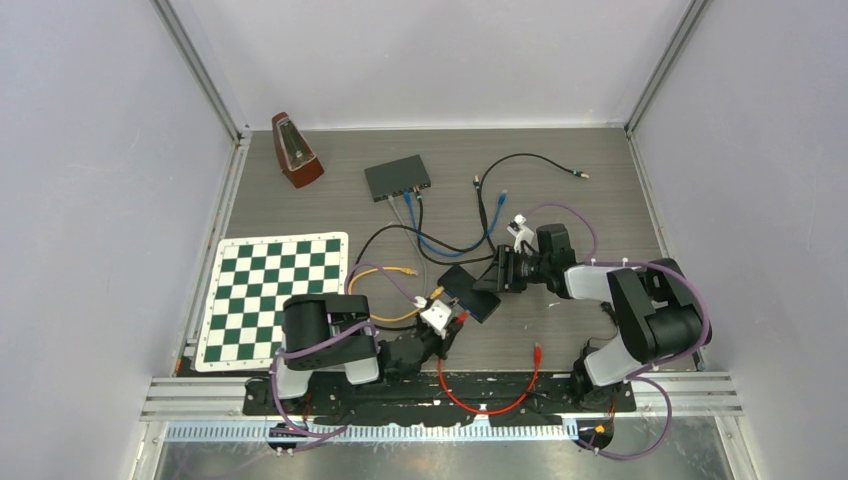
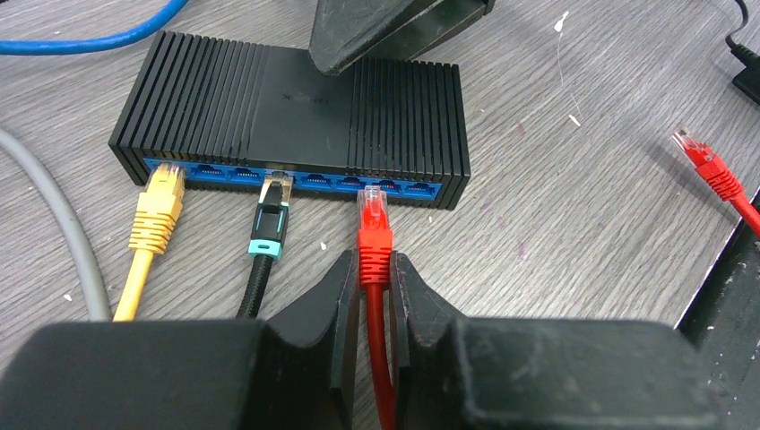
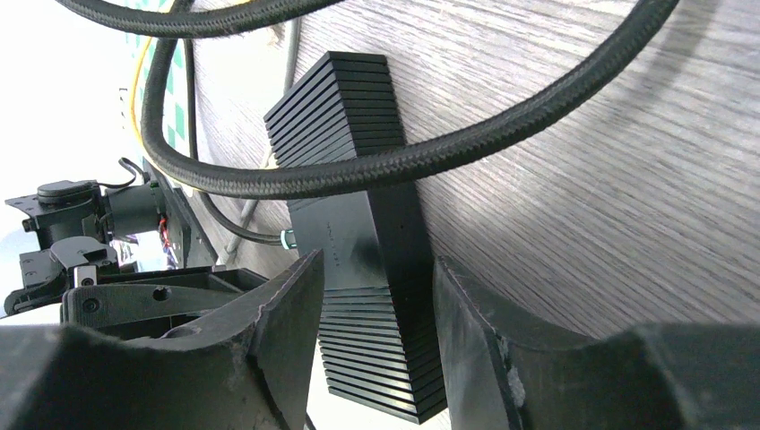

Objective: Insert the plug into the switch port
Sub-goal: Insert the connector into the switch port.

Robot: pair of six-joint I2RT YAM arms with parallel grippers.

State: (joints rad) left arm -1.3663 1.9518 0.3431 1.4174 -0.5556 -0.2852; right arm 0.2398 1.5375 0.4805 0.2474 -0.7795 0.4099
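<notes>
Top view: the switch (image 1: pixel 470 290) lies on the table (image 1: pixel 600 200) between the two arms, with its blue port face turned toward the left arm. The left gripper (image 1: pixel 447 318) sits right at that face. The right gripper (image 1: pixel 497 275) sits at the switch's opposite, far-right side. A red cable (image 1: pixel 490 405) loops on the near side of the switch, along the arm bases. The chessboard (image 1: pixel 275 300) lies well left of the switch. A second switch (image 1: pixel 397 178) and a metronome (image 1: pixel 296 150) stand well beyond it, toward the far left. Left wrist view: the left gripper is clamped on the boot of the red plug (image 2: pixel 374 224), fingers (image 2: pixel 323 305) pressed to both sides. The plug points straight at the switch's port row, its clear tip at the blue face in the right half of the row. Most of the plug body is outside the port; whether the tip has entered, I cannot tell. A yellow plug (image 2: pixel 157 210) sits in the leftmost port, and a black plug (image 2: pixel 272 215) with a teal collar sits near the middle of the row. A loose red plug (image 2: pixel 705 161) lies well right of the switch. One right-gripper finger (image 2: pixel 376 31) overlaps the switch's rear top edge. Right wrist view: the right fingers (image 3: pixel 287 322) stand apart, with the switch body showing in the gap. Whether either pad bears on it, I cannot tell. A black braided cable (image 3: pixel 430 157) crosses over the switch in this view.
</notes>
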